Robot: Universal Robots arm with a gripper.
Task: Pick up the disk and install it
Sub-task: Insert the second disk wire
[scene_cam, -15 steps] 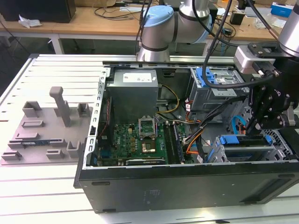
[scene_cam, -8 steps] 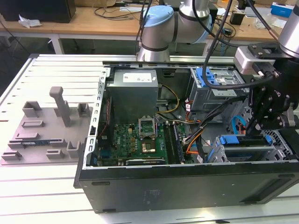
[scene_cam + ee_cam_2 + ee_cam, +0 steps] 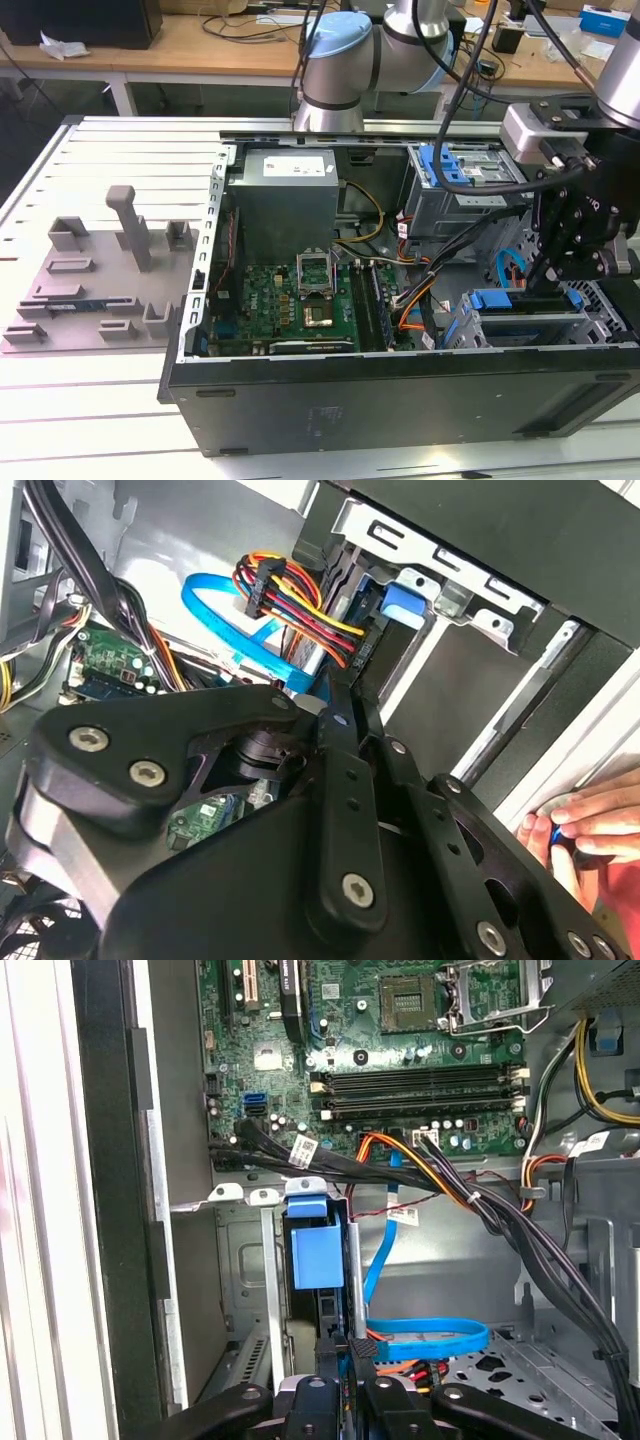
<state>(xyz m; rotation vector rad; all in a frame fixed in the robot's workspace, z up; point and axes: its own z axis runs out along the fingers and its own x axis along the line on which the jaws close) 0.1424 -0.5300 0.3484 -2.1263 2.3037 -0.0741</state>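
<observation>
The fingers [image 3: 340, 1365] grip the disk [image 3: 318, 1250] edge-on, closed on its end; it stands directly below them, partly sunk in the drive cage [image 3: 240, 1290] of the open computer case [image 3: 400, 400]. Insertion seems underway; seating calls for a straight push.

This is looking like a robotics lab or electronics workshop. An open computer case [image 3: 400, 390] is lying on a ridged metal table [image 3: 110, 140], its green circuit board [image 3: 290, 305] and bundled cables showing. Behind the case, a robot arm [image 3: 335, 60] is rising from the table. To the exterior view's left of the case, a grey plastic tray of fixtures [image 3: 95, 275] is sitting. Farther behind the case, wooden desks [image 3: 200, 45] are carrying loose cables and boxes. In the second wrist view, a person's hands are holding a small object away from the case.
</observation>
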